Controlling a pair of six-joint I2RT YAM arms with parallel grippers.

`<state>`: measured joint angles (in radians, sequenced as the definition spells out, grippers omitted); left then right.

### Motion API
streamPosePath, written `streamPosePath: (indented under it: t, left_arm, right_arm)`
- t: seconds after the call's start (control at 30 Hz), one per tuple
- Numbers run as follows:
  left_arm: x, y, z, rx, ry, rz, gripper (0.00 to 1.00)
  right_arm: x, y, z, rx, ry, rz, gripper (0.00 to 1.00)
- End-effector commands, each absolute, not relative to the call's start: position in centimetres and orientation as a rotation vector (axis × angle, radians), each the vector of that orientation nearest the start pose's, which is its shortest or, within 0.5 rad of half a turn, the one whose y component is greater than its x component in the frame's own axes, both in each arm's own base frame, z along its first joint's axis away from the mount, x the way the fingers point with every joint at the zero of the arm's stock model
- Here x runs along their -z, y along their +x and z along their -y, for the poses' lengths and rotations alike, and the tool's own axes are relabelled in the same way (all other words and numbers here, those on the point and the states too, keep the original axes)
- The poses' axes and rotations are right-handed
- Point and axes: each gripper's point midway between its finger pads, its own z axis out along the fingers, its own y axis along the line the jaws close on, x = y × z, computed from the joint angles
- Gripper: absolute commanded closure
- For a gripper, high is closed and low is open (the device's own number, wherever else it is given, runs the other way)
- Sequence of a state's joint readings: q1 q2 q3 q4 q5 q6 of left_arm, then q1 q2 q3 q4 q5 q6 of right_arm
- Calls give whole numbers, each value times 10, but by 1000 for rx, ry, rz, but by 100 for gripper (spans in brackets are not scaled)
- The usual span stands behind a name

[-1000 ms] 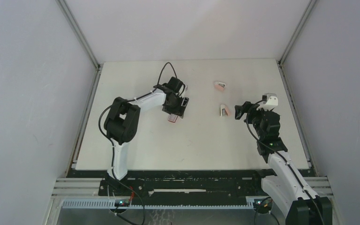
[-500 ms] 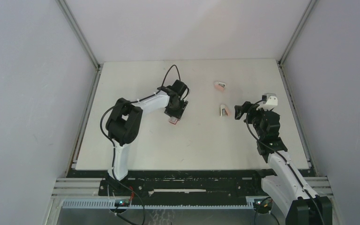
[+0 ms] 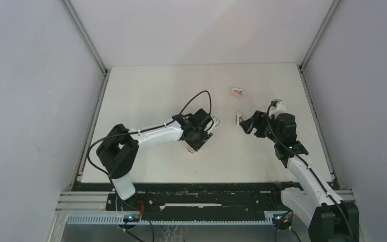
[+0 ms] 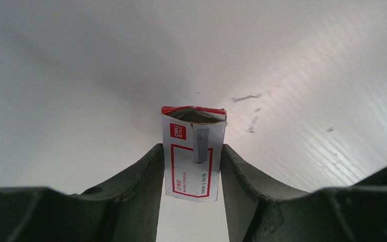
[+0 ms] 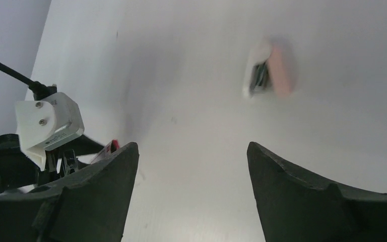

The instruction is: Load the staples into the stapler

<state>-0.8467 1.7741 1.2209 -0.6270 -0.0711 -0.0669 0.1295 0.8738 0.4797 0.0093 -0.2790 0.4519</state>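
**Gripping the staple pack (image 4: 193,169), with the stapler (image 5: 266,70) not yet loaded**

The left gripper (image 4: 192,151) is clamped on the staple pack, with one finger pressed on each long side. The pack is a small red and white box. Its far end is open, and a grey strip (image 4: 200,145), probably staples, shows there. In the top view this gripper holds the pack near the middle of the table (image 3: 146,96). I cannot tell if the pack rests on the surface or is lifted a little.

The right gripper (image 5: 191,147) has its fingers wide apart and nothing is between them. It is well above the table, near a small pink and white object that I take to be the stapler. A dark metal part shows inside it, maybe the open channel, but the picture is blurred there. The fingers do not touch it; it lies ahead of them. A second small pink block (image 3: 236,91) lies farther back, apart from both arms.

In my judgement only the first part is done: the pack is in the grip and already open. No staples are visible in the stapler. What is left is to bring out the strip, place it in the channel and close the stapler. Pack and stapler are apart, with bare table between them.
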Motion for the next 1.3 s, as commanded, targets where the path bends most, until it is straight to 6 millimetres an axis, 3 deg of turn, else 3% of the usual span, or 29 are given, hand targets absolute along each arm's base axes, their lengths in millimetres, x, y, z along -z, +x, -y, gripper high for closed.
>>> streamPosePath:
  t: [0.0,0.23,0.43,0.53,0.67,0.83,1.03,1.17,1.27]
  left_arm:
    - [-53,230,292,258,1212,-2437,52]
    - [-46,206,310,311,1381,-2345,50]
    - [-34,195,311,250,1468,-2315,39]
    - [-37,200,306,183,1410,-2331,34]
    - [-72,217,301,132,1111,-2342,29]
    - [-112,213,293,351,554,-2365,30]
    - [-96,184,295,778,9,-2387,37]
    - [-82,171,303,980,-197,-2397,45]
    - [-69,168,301,1005,-285,-2417,50]
  right_arm:
    - [-129,258,-144,-928,109,-2207,24]
    - [-99,226,-171,-1045,56,-2396,36]
    - [-77,223,-185,-1034,72,-2443,49]
    - [-68,221,-193,-1075,74,-2463,55]
    - [-59,220,-208,-1109,15,-2480,59]
    - [-51,221,-221,-1149,-62,-2496,65]
    - [-44,223,-234,-1138,-161,-2523,70]
    - [-44,224,-245,-1164,-208,-2525,75]
    - [-47,225,-254,-1184,-244,-2517,75]
